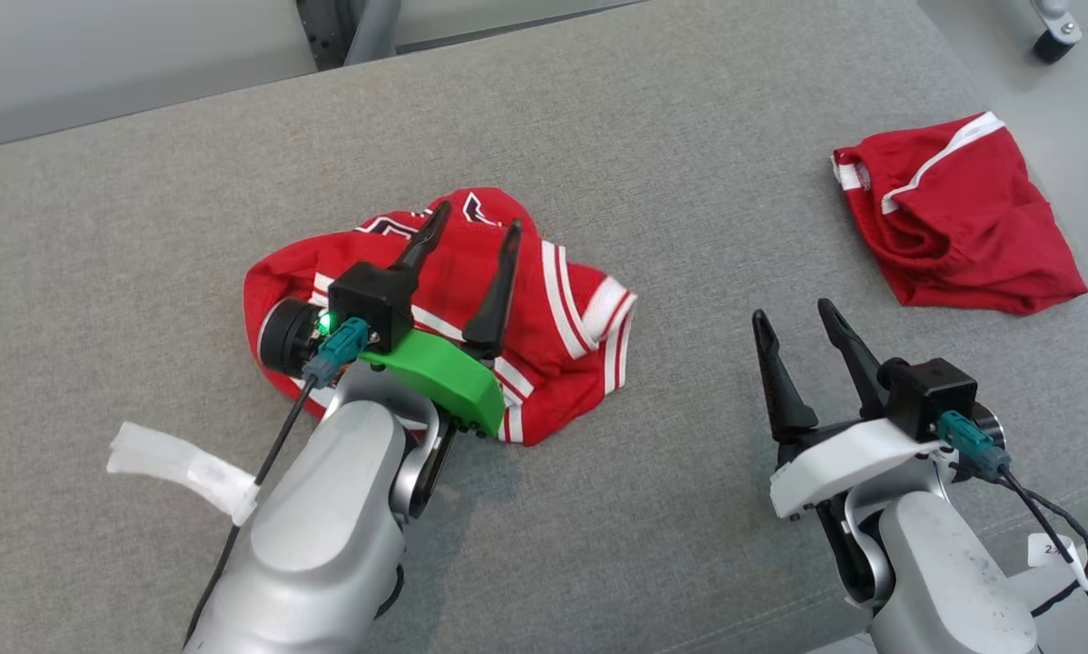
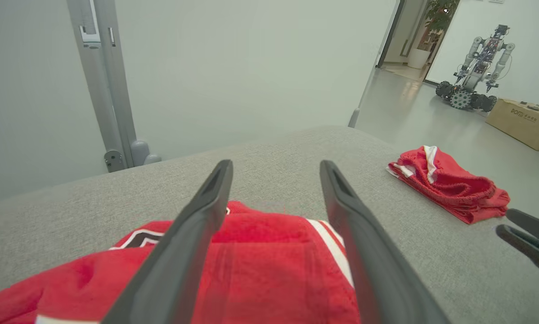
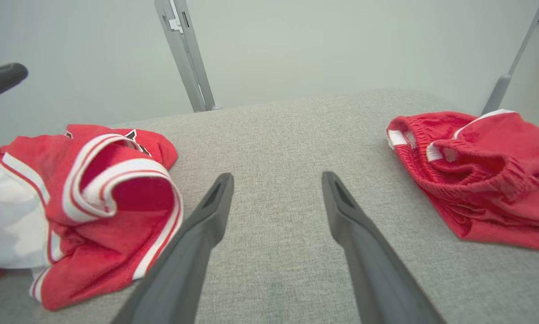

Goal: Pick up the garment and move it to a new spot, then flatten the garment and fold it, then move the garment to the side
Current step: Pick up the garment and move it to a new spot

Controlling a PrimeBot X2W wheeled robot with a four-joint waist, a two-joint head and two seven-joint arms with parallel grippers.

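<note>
Nearest, the left gripper (image 1: 478,216) hovers with fingers spread, holding nothing, over a crumpled red jersey with white stripes (image 1: 571,309) lying mid-way on the grey fabric surface (image 1: 644,136). The right gripper (image 1: 792,311), also spread and empty, sits beside it. Farther right lie bunched red shorts (image 1: 962,227). Flattening seems next: each gripper needs an edge to pull.

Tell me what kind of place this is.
Probably a robotics lab or test room: another wheeled robot and a cardboard box stand on the floor, and a red jersey lies on a grey padded worktop.
</note>
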